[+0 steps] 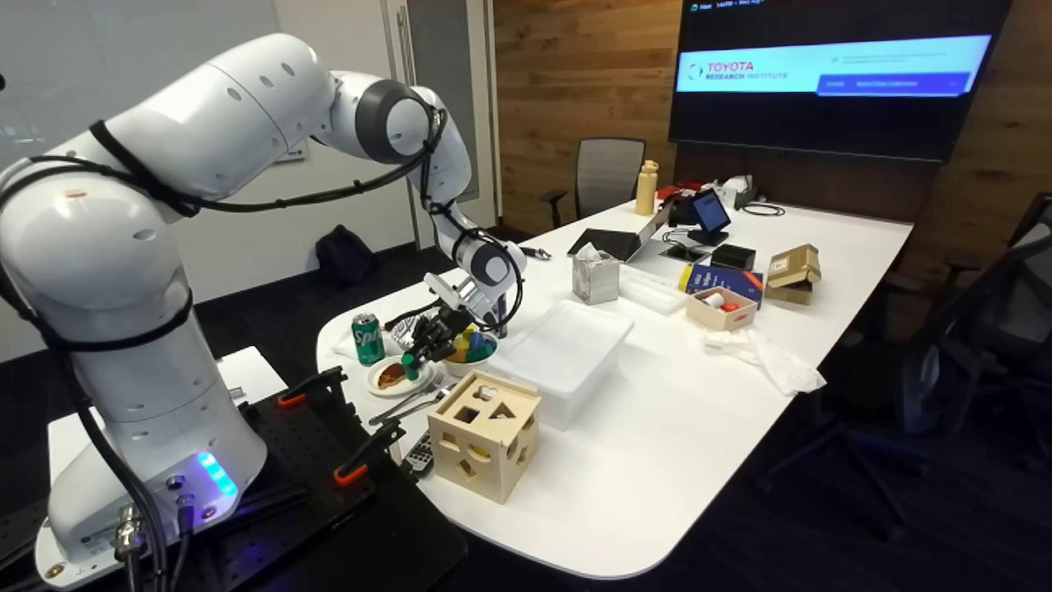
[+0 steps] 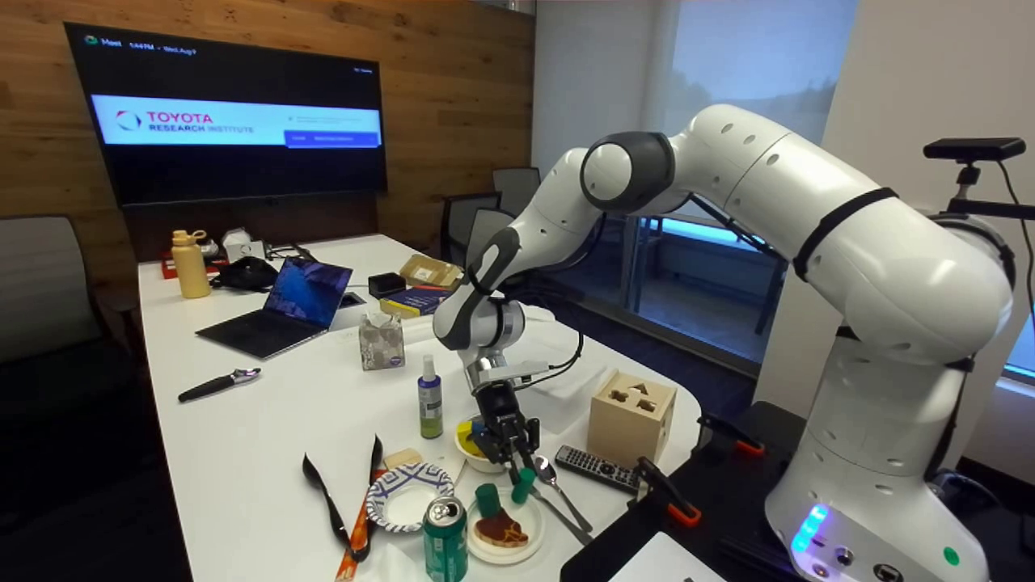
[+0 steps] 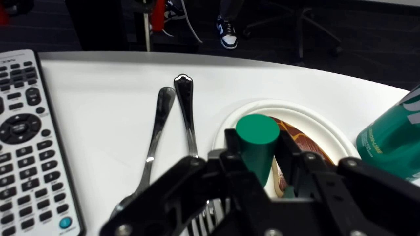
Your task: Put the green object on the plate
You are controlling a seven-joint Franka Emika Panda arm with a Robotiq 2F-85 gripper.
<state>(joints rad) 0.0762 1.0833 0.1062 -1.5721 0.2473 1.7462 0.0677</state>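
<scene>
The green object (image 3: pixel 257 144), a short green cylinder, is between the two fingers of my gripper (image 3: pixel 258 139), which touch its sides. It is also at the fingertips in both exterior views (image 1: pixel 409 367) (image 2: pixel 523 486), a little tilted. It is over the edge area of the plate (image 3: pixel 338 139); I cannot tell whether its lower end touches. The plate (image 1: pixel 421 381) is round and off-white, with a brown steak-like piece (image 2: pixel 500 531) on it. A second green cylinder (image 2: pixel 487 500) stands on the plate; only a bit shows in the wrist view (image 3: pixel 288 192).
A green drinks can (image 2: pixel 445 541) stands beside the plate. A fork and spoon (image 2: pixel 558 489), a remote (image 3: pixel 24 141) and a wooden shape box (image 1: pixel 485 436) lie on the plate's other side. A bowl of blocks (image 1: pixel 470 355), a spray bottle (image 2: pixel 430 400) and a plastic bin (image 1: pixel 567 353) are nearby.
</scene>
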